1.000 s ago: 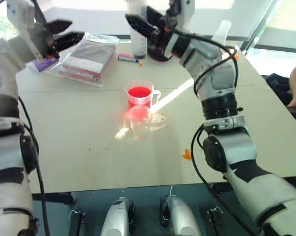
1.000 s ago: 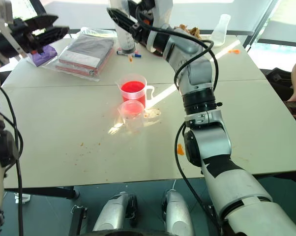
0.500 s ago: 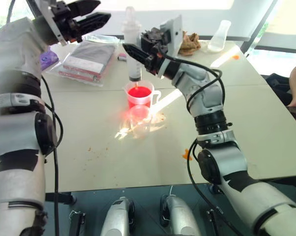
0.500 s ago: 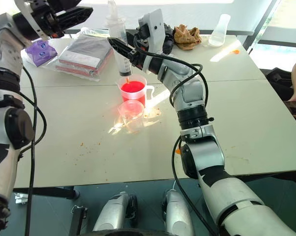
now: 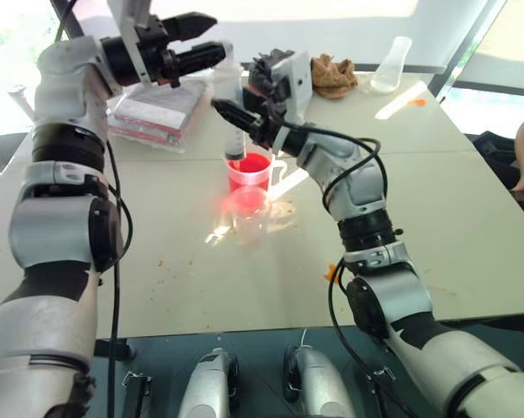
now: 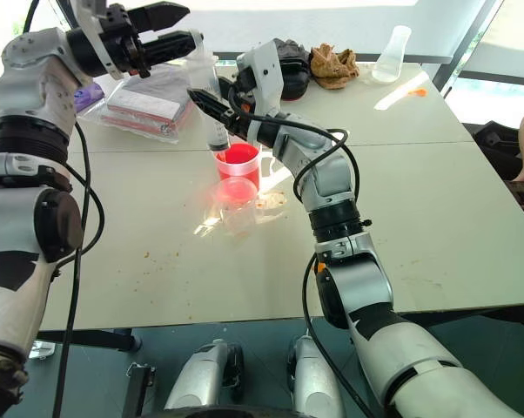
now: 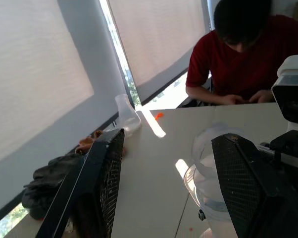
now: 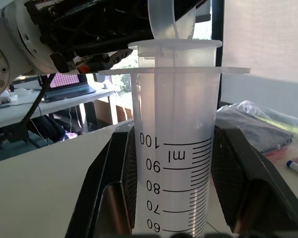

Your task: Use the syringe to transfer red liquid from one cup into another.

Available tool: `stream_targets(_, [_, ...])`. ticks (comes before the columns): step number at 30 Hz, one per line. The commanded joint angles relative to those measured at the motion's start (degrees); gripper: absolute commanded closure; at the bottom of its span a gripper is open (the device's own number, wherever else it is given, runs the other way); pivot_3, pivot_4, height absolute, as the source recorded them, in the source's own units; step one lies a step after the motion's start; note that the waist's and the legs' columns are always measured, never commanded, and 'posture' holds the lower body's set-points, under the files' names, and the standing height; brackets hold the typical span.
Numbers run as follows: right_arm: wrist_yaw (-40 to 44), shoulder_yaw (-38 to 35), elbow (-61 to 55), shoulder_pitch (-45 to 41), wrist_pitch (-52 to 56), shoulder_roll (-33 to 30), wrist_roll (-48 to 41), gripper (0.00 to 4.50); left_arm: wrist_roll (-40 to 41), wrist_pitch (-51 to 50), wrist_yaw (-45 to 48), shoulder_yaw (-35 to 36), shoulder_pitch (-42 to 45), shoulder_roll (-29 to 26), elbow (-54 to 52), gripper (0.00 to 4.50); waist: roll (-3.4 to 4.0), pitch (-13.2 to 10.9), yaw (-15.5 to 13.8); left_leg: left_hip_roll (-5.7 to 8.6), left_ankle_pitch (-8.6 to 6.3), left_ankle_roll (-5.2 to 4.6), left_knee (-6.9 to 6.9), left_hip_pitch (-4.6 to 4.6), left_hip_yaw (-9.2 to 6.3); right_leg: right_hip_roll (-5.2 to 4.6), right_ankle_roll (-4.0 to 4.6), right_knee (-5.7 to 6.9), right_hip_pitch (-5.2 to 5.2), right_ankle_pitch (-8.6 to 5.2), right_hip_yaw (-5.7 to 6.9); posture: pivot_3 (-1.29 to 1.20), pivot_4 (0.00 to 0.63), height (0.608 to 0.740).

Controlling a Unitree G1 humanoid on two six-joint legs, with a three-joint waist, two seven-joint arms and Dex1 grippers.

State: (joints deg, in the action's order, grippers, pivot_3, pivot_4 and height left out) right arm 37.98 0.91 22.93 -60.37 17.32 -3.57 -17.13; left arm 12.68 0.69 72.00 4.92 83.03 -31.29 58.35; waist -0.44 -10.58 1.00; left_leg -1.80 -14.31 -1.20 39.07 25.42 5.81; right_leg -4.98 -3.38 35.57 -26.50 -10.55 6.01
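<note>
- Firstly, in the left eye view the right gripper (image 5: 230,113) pinches the large clear plastic syringe (image 5: 233,117) and holds it upright, nozzle down in the wide clear measuring cup with a side handle (image 5: 251,171), which contains the bright red liquid (image 5: 249,164).
- The small plain clear cup without handle (image 5: 247,212) stands just in front of the measuring cup, touching it or nearly so, on the pale table (image 5: 436,192).
- The left gripper (image 5: 205,39) has its fingers spread and is near the top of the syringe.
- In the left wrist view the two spread fingers (image 7: 102,183) frame the syringe top (image 7: 213,188); a person in a red shirt (image 7: 253,59) sits behind the table, and a clear conical flask (image 7: 125,115) stands near the window.
- In the right wrist view the black fingers (image 8: 117,188) press on both sides of the syringe barrel with printed scale.
</note>
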Motion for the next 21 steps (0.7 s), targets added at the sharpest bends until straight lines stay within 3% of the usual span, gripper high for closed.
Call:
stream_targets(1, [0.2, 1.8, -2.8, -0.6, -3.1, 1.0, 1.2, 2.99, -1.6, 1.8, 1.2, -1.5, 1.0, 1.0, -0.8, 1.64, 0.00, 0.0, 0.0, 0.00, 0.00, 0.00, 0.00, 0.00, 0.00, 0.00, 0.00, 0.00, 0.00, 0.00, 0.00, 0.00, 0.150, 0.740])
stream_targets(2, [0.0, 1.8, -2.8, -0.4, -3.3, 1.1, 1.3, 2.99, -1.7, 1.6, 1.9, -1.6, 0.8, 1.1, -1.1, 1.64, 0.00, 0.0, 0.1, 0.00, 0.00, 0.00, 0.00, 0.00, 0.00, 0.00, 0.00, 0.00, 0.00, 0.00, 0.00, 0.00, 0.150, 0.740])
stream_targets(13, [-2.0, 1.2, 2.5, 1.3, -8.4, 2.1, 3.7, 2.99, -2.5, 2.8, 1.9, -2.2, -3.2, 3.2, -3.1, 4.39, 0.00, 0.0, 0.1, 0.00, 0.00, 0.00, 0.04, -0.02, -0.01, 0.00, 0.00, 0.08, 0.01, 0.00, -0.01, 0.00, 0.150, 0.740])
stream_targets(21, [-1.9, 1.6, 3.1, 2.0, -9.5, 2.3, 4.3, 2.99, -1.6, 3.8, -2.6, -0.3, -2.2, 4.7, -2.4, 4.47, 0.00, 0.0, 0.0, -0.01, 0.00, 0.00, 0.08, -0.02, -0.02, -0.01, -0.01, 0.21, -0.02, -0.01, -0.03, 0.00, 0.150, 0.740])
